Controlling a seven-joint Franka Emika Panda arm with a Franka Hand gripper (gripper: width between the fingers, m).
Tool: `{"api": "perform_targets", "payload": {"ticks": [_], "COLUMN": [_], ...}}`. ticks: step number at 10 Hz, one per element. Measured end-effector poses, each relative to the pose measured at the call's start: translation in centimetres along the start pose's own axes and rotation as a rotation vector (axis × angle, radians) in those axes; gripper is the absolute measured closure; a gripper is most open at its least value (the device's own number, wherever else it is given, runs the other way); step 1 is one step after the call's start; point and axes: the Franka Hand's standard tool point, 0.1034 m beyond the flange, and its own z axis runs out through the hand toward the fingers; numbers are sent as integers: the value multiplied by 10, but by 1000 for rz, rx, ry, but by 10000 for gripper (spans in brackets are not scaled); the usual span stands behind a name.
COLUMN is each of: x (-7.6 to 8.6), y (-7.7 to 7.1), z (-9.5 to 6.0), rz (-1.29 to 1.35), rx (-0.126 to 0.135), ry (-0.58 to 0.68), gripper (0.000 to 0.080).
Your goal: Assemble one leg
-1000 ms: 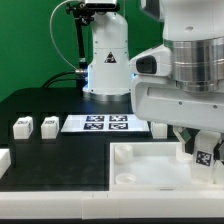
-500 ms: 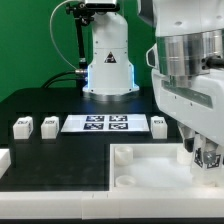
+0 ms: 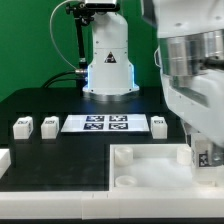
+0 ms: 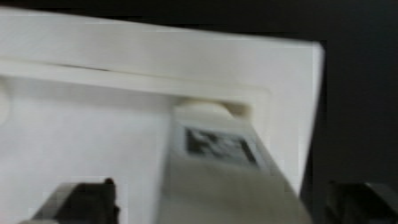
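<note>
My gripper (image 3: 205,163) is open around the leg (image 3: 204,154), a small white block with a black-and-white tag, at the exterior view's right. The leg is at the near right corner of the large white tray-like piece (image 3: 150,172). In the wrist view the leg (image 4: 222,150) runs from between my dark fingers (image 4: 89,200) to a round corner socket (image 4: 210,103) of the tray-like piece (image 4: 89,120). My gripper (image 4: 228,208) shows at the frame edge. The leg's lower end is hidden, so I cannot tell if it is seated.
Three more white tagged blocks stand on the black table: two at the left (image 3: 21,127) (image 3: 49,126) and one right of the marker board (image 3: 158,124). The marker board (image 3: 107,123) lies in the middle. Another white part (image 3: 3,160) pokes in at the left edge.
My arm has shifted toward the exterior view's right, uncovering the block beside the marker board. The leg has stayed near the tray-like piece's near right corner.
</note>
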Motion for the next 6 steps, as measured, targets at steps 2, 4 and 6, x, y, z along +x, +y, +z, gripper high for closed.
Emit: {"api": "perform_targets", "payload": {"ticks": [2, 4, 6], "x": [3, 6, 6], "y": [0, 0, -4], "z": [1, -1, -2], "rz": [-176, -531, -776], "rx": [6, -16, -27], "ry": [-3, 33, 56], "gripper": [159, 151, 153]}}
